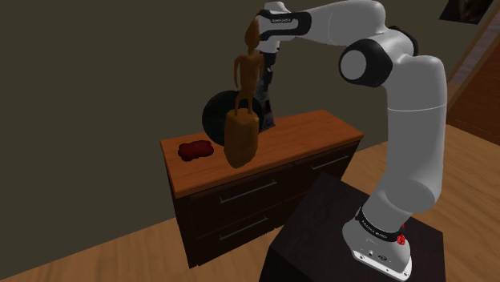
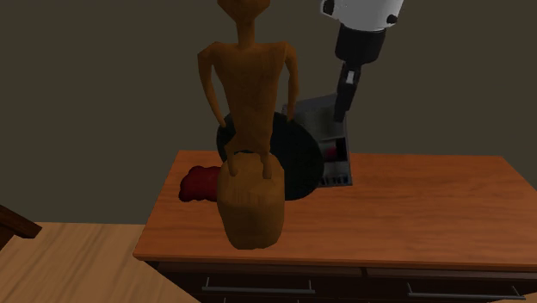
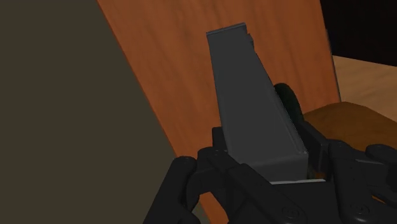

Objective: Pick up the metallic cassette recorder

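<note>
The cassette recorder is a dark grey upright box with a separate large black disc beside it, standing at the back of the wooden dresser top. In the shoulder view the recorder is half hidden behind a brown figure. My gripper comes straight down onto its top edge. The wrist view shows the grey recorder running out from between my two fingers, which press against both of its sides; the gripper is shut on it. Its foot still looks level with the dresser top.
A tall brown figure statue stands on the dresser in front of the recorder, close to my hand. A small red object lies towards the dresser's end. A dark wall rises just behind the dresser. My stand sits beside the drawers.
</note>
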Robot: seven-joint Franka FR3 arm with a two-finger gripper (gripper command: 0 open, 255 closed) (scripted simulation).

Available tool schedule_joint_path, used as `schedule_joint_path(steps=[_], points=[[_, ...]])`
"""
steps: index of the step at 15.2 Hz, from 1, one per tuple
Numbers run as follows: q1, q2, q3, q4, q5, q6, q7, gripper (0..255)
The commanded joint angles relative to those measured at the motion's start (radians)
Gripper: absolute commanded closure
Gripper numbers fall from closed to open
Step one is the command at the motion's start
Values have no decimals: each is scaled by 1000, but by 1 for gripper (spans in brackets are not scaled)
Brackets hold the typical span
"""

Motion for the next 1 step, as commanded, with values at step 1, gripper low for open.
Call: schedule_joint_path(steps=[1], points=[[0, -4, 0, 6, -1, -7, 1, 255]])
